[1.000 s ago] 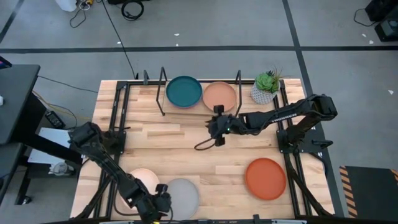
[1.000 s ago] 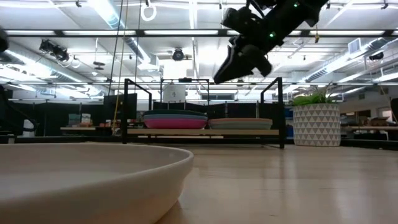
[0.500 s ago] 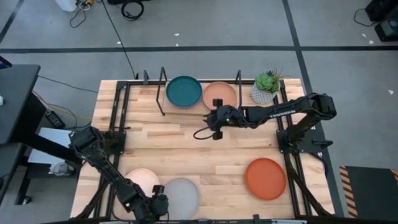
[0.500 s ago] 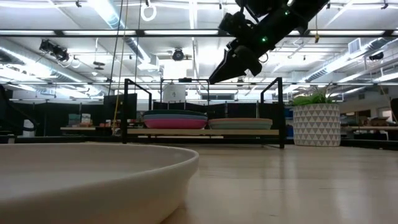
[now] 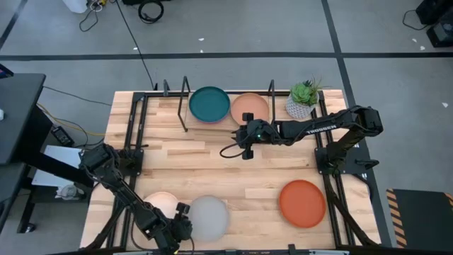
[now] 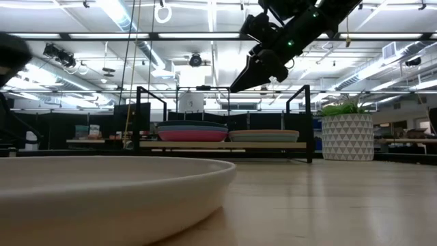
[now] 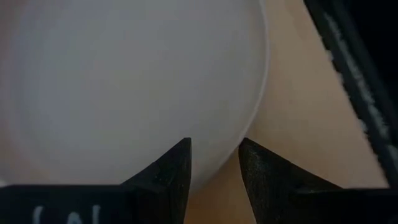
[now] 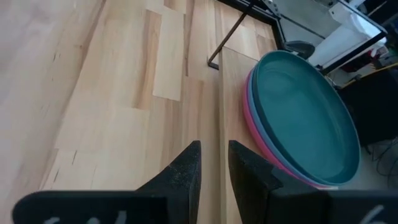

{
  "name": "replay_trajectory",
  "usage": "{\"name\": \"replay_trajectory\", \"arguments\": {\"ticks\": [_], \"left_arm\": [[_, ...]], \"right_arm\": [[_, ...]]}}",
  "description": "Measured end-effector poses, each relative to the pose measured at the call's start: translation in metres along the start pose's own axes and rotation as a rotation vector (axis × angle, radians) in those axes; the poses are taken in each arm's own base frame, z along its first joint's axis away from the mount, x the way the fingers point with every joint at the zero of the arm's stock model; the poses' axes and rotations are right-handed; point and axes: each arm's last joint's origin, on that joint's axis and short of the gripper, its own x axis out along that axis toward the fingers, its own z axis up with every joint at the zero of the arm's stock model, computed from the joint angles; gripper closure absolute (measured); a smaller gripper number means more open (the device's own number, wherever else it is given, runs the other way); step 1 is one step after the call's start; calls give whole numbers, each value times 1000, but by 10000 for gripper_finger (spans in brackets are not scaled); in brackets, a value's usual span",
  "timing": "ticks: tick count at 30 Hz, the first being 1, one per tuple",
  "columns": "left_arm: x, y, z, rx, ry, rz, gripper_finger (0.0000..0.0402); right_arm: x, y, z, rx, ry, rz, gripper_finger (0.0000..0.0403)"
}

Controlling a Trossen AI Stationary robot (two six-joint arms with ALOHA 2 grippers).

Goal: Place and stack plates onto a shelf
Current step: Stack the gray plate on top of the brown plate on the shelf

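Observation:
The grey plate (image 5: 211, 218) lies near the table's near edge and fills the left wrist view (image 7: 124, 81); it looms pale in the low view's foreground (image 6: 102, 195). My left gripper (image 5: 185, 221) (image 7: 214, 158) is part open around its rim. A cream plate (image 5: 159, 204) lies beside it, and an orange-red plate (image 5: 302, 203) lies near right. On the shelf (image 5: 185, 106) (image 6: 222, 145) a dark teal plate (image 5: 209, 104) (image 8: 305, 118) tops a blue and magenta stack next to a peach plate (image 5: 249, 108). My right gripper (image 5: 244, 151) (image 6: 235, 85) (image 8: 214, 158) hovers in front of the shelf, narrowly open and holding nothing. My left gripper straddles the grey plate's rim (image 7: 217, 168) on the plate's left side, one finger over the inside of the plate and one outside it. The fingers come at it slanting down from the table's left. The plate still rests on the wood.
A potted green plant (image 5: 304, 98) (image 6: 347, 133) stands at the shelf's right end. Black frame rails (image 5: 134, 152) run along the table's left and right sides. Bare wood (image 5: 212, 170) stretches between the shelf and the near plates.
My right gripper has moved toward the far edge, closer to the shelf, then held still. My left gripper has moved a little toward the far edge, and the grey plate has shifted with it toward the far edge and the right.

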Motion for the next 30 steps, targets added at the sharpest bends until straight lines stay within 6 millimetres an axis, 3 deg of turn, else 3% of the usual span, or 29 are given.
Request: {"name": "replay_trajectory", "arguments": {"ticks": [6,11,15,21,25,30], "left_arm": [[5,13,5,81,17,27,263],[8,23,7,117,45,50,314],[11,31,6,120,88,65,379],[9,47,11,202,117,88,385],[0,70,22,239,109,116,387],[-13,114,33,233,138,231,387]], "right_arm": [[0,2,-2,-3,25,11,316],[-4,9,-4,6,64,45,316],[-21,19,9,20,40,84,316],[-52,29,26,42,-18,118,316],[-65,32,27,118,-3,142,316],[-64,50,16,175,58,192,316]]}}
